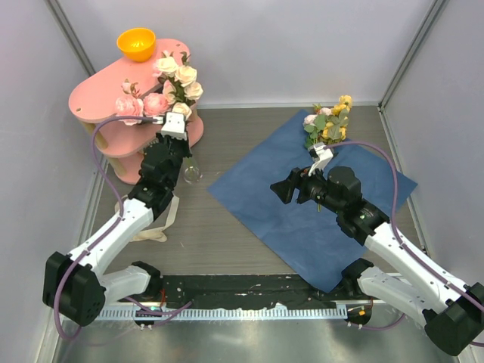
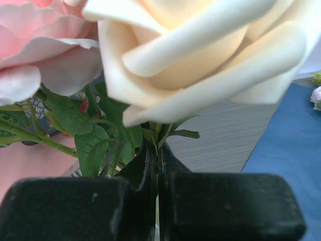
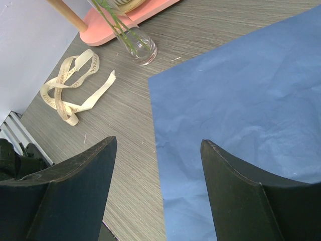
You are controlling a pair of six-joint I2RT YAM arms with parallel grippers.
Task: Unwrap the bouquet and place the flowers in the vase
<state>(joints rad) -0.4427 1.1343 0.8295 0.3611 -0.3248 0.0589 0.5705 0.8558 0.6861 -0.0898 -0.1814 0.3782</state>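
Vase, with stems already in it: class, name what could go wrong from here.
1. The vase is slim and the flowers are top-heavy; it may tip once the left gripper, shut on them, lets go.
2. The blooms overlap the shelf in the top view and could catch on it.
3. The yellow flowers on the paper may not fit too.

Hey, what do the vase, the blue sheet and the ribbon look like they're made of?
Vase: probably clear glass; it is glossy and the green stems show through it.
Blue sheet: thin matte paper, judging by its fine creases.
Ribbon: cream fabric or satin-like tape, lying in limp loops with a slight sheen.
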